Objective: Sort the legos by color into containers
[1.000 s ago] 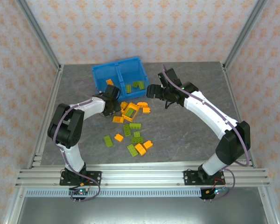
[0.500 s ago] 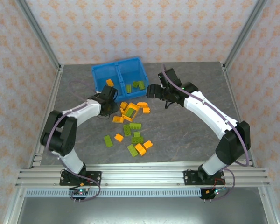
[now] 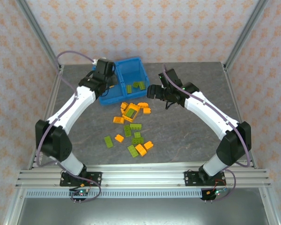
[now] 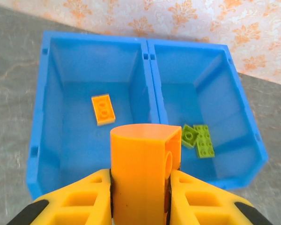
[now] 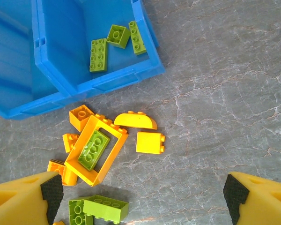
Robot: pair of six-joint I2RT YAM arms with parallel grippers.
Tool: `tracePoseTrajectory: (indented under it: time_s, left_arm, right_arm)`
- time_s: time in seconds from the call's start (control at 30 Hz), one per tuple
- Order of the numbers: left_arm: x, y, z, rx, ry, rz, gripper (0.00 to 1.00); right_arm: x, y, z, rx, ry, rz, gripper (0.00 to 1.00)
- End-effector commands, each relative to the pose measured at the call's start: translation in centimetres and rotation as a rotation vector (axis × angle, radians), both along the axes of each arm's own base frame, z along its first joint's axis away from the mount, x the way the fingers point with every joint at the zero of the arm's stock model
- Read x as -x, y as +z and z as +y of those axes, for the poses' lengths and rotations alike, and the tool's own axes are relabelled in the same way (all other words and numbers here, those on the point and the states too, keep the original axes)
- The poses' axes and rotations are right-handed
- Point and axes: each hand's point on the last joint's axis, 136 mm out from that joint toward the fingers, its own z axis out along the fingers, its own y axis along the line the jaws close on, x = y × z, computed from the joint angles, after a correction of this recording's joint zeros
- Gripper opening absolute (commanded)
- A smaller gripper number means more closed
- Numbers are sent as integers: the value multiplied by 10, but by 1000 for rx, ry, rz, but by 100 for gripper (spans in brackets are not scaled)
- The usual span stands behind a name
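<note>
1. Orange plastic is what our left hand (image 4: 140, 182) is clamped on. It pinches a rounded orange brick (image 4: 140, 154) between both fingers, above the near wall of the blue bin (image 4: 96, 38). The bin stands by the far edge of the bench (image 5: 215, 93), left of its middle.
2. The brick hangs almost in line with the middle wall (image 4: 152, 89), and we judge this the main risk. Released here, it could strike that wall or the near rim, then tip into the wrong compartment or bounce back onto the bench.
3. The compartment nearer the bench's left edge holds one flat orange brick (image 4: 103, 110); the other holds the green bricks (image 4: 198, 138). Our brick belongs on the left-edge side, so we would want the hand moved that way and farther in before it lets go.
4. The held brick looks tall and smooth-sided, and it is gripped low. We think a quick swing could make it swivel or slip out early.
5. Our right hand (image 5: 141, 193) has its jaws spread wide and holds nothing. It hovers over bare bench beside the loose pile (image 5: 94, 149), just right of the bin. If it heads for the bin while the left arm is over it, the two could collide. A low pass could scatter the pile.
</note>
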Motion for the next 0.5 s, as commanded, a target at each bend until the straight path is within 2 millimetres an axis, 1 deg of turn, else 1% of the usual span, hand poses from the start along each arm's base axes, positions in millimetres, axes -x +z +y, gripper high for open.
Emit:
tracePoseTrajectory:
  time_s: [0.0,0.07,0.13,0.2,0.27,0.37,0.43,0.47]
  left_arm:
    - [-26,-27,19,-117,18,81,24]
    - [-42,-42,19,-118,19,109,24]
    - [-56,-63,19,-121,22,147,24]
    - [-66,-78,22,-126,34,179,25]
    - [-72,-96,25,-119,48,214,26]
    - [-75,-113,28,-72,67,244,30]
    - [-75,-117,27,-58,69,248,36]
    - [-75,-118,27,-58,69,250,41]
  right_arm:
    - [5,25,-9,-28,-28,-49,90]
    - [8,26,-12,-28,-34,-52,90]
    - [10,27,-14,-29,-38,-54,91]
    - [12,27,-16,-27,-42,-54,90]
    - [13,28,-17,-28,-45,-54,90]
    - [14,28,-19,-23,-45,-52,90]
    - [15,28,-20,-20,-46,-51,91]
    - [15,28,-20,-20,-45,-51,90]
